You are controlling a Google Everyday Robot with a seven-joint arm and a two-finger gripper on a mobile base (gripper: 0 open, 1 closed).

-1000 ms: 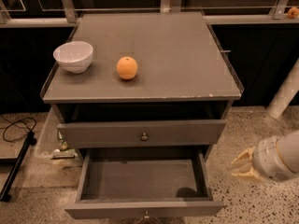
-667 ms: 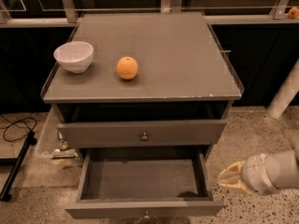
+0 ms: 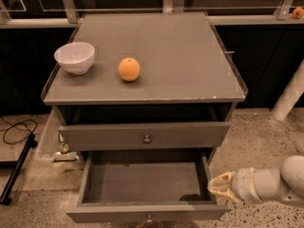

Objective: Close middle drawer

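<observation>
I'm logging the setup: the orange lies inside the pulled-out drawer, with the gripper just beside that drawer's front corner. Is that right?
Not quite. The camera view shows the orange on the cabinet top, near the white bowl, not inside the pulled-out middle drawer. The gripper is indeed just beside that drawer's front corner.

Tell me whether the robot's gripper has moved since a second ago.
Yes. The beige two-finger gripper has shifted left and slightly down, closing in on the right front corner of the open grey wooden drawer.
</observation>
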